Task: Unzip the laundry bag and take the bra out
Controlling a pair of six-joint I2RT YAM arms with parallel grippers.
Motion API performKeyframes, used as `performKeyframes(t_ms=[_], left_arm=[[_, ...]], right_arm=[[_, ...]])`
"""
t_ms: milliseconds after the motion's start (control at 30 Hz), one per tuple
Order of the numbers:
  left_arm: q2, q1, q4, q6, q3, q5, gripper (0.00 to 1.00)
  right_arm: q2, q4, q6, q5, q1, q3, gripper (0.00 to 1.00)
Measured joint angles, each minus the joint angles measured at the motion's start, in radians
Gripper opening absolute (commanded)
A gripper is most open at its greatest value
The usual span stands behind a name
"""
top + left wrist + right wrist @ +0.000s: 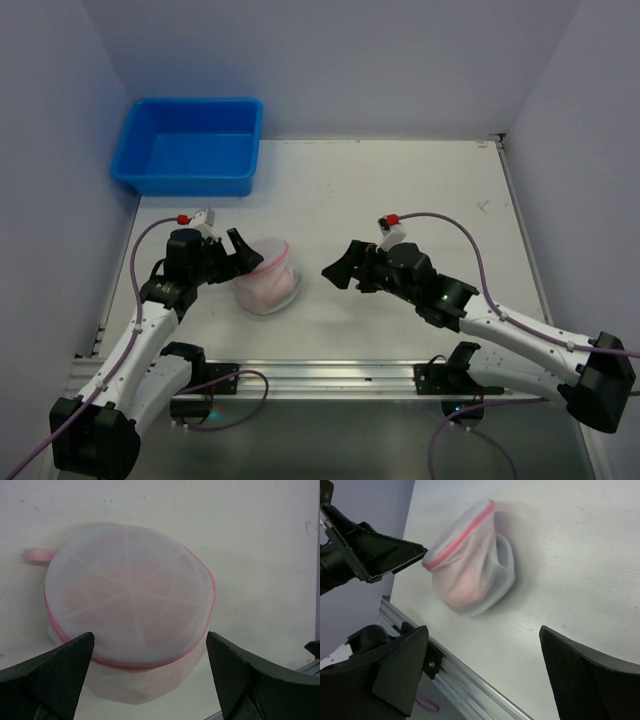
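The laundry bag [268, 278] is a small round white mesh pouch with a pink-red zipper rim, lying on the table near its front left. It fills the left wrist view [130, 605] and shows in the right wrist view [470, 565]. A pink shape shows through the mesh; the bra itself cannot be made out. My left gripper [240, 255] is open, its fingers at the bag's left side, one fingertip close to the rim. My right gripper [335, 268] is open and empty, a short way right of the bag.
A blue tub [190, 145] stands at the back left of the table. The metal rail [320, 375] runs along the table's near edge. A pink loop tab [39, 556] sticks out of the bag's far side.
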Motion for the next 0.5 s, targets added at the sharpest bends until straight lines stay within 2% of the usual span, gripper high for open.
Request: performKeyframes(t_ms=[267, 400, 500], left_arm=[[0.12, -0.011, 0.06, -0.04, -0.033, -0.001, 0.94], [0.222, -0.086, 0.179, -0.047, -0.026, 0.029, 0.95], [0.331, -0.137, 0.222, -0.039, 0.037, 0.055, 0.96]], right_arm=[[-0.088, -0.06, -0.017, 0.026, -0.011, -0.09, 0.94], [-0.094, -0.065, -0.031, 0.026, -0.011, -0.094, 0.94], [-0.101, -0.065, -0.042, 0.025, -0.011, -0.095, 0.94]])
